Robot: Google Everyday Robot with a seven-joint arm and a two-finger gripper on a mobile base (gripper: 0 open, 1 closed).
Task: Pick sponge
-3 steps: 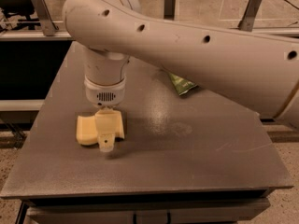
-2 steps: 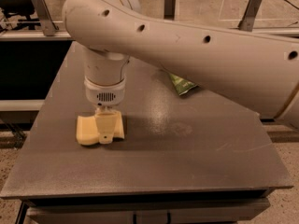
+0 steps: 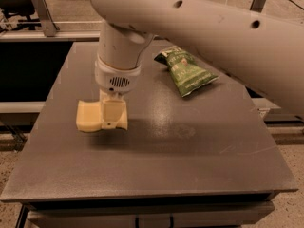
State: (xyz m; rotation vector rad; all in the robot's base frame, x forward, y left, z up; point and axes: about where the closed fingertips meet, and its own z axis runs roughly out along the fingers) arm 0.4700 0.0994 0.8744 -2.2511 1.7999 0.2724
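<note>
The pale yellow sponge [image 3: 88, 116] is at the left middle of the grey table [image 3: 156, 165]. My gripper [image 3: 113, 121] lifts the sponge by its right end. One pale finger [image 3: 114, 112] lies across the sponge's near face, and the other is hidden behind it. The gripper is shut on the sponge. A dark shadow runs under the sponge's lower edge, so it looks slightly off the tabletop. My large pale arm crosses the top of the view from the upper right.
A green chip bag [image 3: 186, 72] lies at the table's back right, under the arm. A metal rail and posts [image 3: 45, 15] stand beyond the far edge. A dark gap lies left of the table.
The finger that reached below the sponge's edge now lines up with the sponge. My arm has shifted and the chip bag shows more fully.
</note>
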